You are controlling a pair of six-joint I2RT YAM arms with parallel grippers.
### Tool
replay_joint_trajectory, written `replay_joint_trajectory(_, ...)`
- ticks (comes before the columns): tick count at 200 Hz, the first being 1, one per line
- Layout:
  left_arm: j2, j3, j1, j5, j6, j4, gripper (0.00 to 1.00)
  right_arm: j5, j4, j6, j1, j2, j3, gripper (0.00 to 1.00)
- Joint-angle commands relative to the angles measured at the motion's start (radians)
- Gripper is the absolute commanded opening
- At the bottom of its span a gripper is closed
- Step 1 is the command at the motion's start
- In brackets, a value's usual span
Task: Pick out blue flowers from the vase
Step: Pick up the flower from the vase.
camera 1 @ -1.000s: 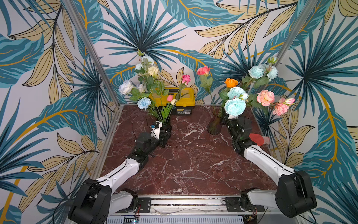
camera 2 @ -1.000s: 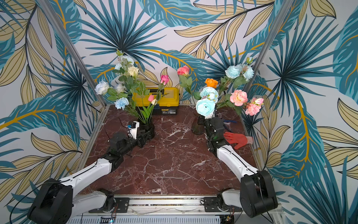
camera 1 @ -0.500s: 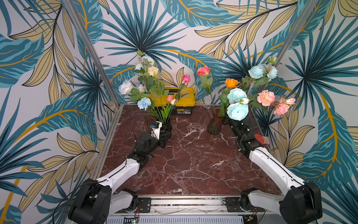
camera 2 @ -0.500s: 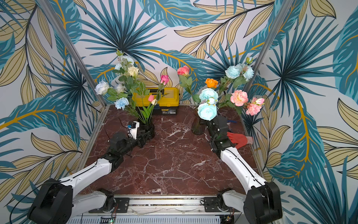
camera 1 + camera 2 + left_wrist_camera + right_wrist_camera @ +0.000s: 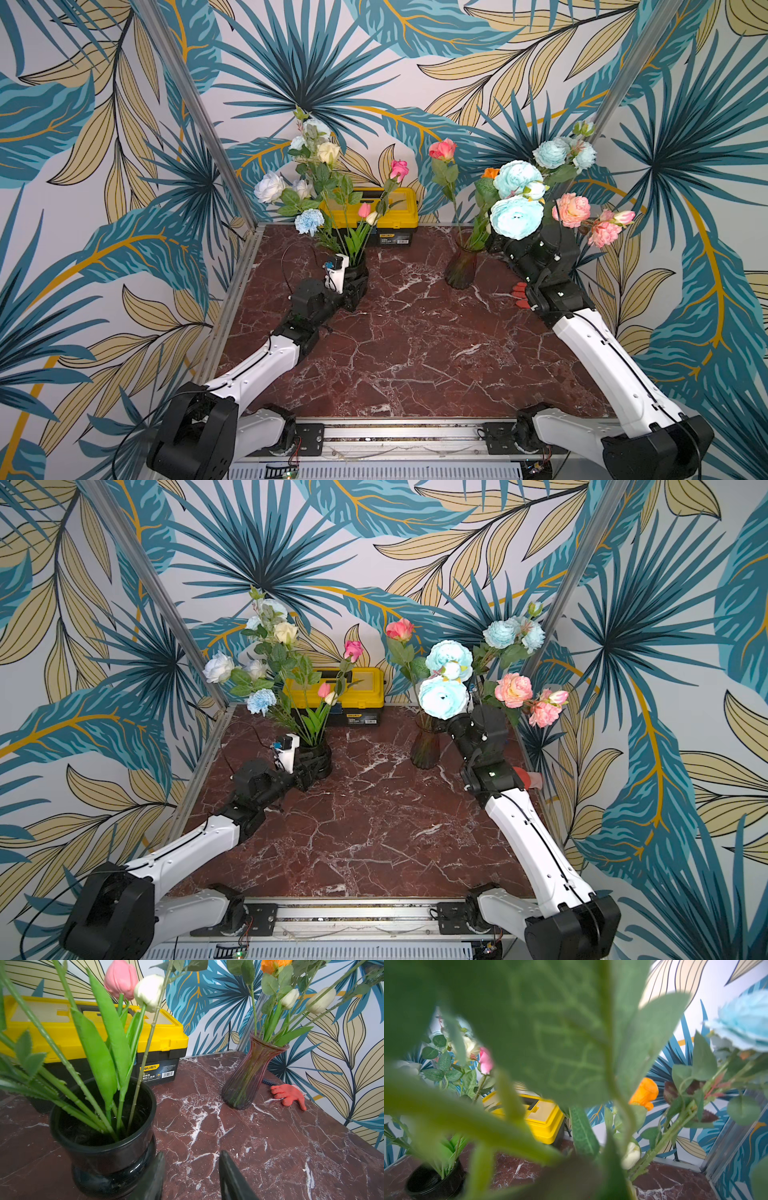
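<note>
Two big aqua blue flowers (image 5: 516,217) on one leafy stem hang above and right of the reddish glass vase (image 5: 461,266). My right gripper (image 5: 451,725) sits just under the lower bloom, shut on that stem; leaves fill the right wrist view, where the stem (image 5: 618,1093) runs down to hidden jaws. More blue flowers (image 5: 550,153) stand higher at the back right. My left gripper (image 5: 191,1167) is open on the marble with nothing between its fingers. One finger (image 5: 155,1176) lies against the black vase (image 5: 104,1153), which holds a blue carnation (image 5: 308,220) and bluish-white roses (image 5: 269,187).
A yellow toolbox (image 5: 390,216) stands at the back wall between the two vases. A red glove (image 5: 289,1095) lies on the marble right of the glass vase. Peach-pink peonies (image 5: 571,210) lean out to the right above my right arm. Metal frame posts mark the back corners.
My right gripper has closed and risen a little to the right, carrying the blue flowers up and away from the glass vase. The left arm has stayed still.
</note>
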Motion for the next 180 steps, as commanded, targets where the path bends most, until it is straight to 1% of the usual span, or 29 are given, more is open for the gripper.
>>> replay_joint_trajectory(1,-0.008,0.041,-0.006,0.026,0.016,0.012,0.43,-0.082,-0.164,-0.024,0.002,0.013,0.125,0.00)
replay_joint_trajectory(30,-0.012,0.058,-0.008,0.046,0.014,0.012,0.43,-0.134,-0.421,-0.070,0.003,0.045,0.320,0.00)
replay_joint_trajectory(55,-0.011,0.082,-0.013,0.071,0.020,0.001,0.40,-0.176,-0.547,-0.102,0.003,0.047,0.431,0.00)
replay_joint_trajectory(82,-0.013,0.112,-0.023,0.090,0.024,-0.013,0.39,-0.241,-0.693,-0.132,0.006,0.063,0.552,0.00)
replay_joint_trajectory(96,-0.027,0.133,-0.047,0.087,0.035,-0.034,0.39,-0.260,-0.763,-0.146,0.015,0.072,0.599,0.00)
replay_joint_trajectory(114,-0.048,0.165,-0.109,0.031,0.091,-0.075,0.40,-0.276,-0.808,-0.148,0.024,0.073,0.622,0.00)
replay_joint_trajectory(122,-0.051,0.180,-0.128,0.027,0.104,-0.089,0.40,-0.265,-0.818,-0.153,0.029,0.069,0.627,0.00)
replay_joint_trajectory(138,-0.049,0.209,-0.147,0.056,0.102,-0.095,0.40,-0.257,-0.829,-0.155,0.031,0.060,0.641,0.00)
replay_joint_trajectory(180,-0.037,0.276,-0.197,0.102,0.106,-0.094,0.40,-0.305,-0.865,-0.156,0.036,0.045,0.719,0.00)
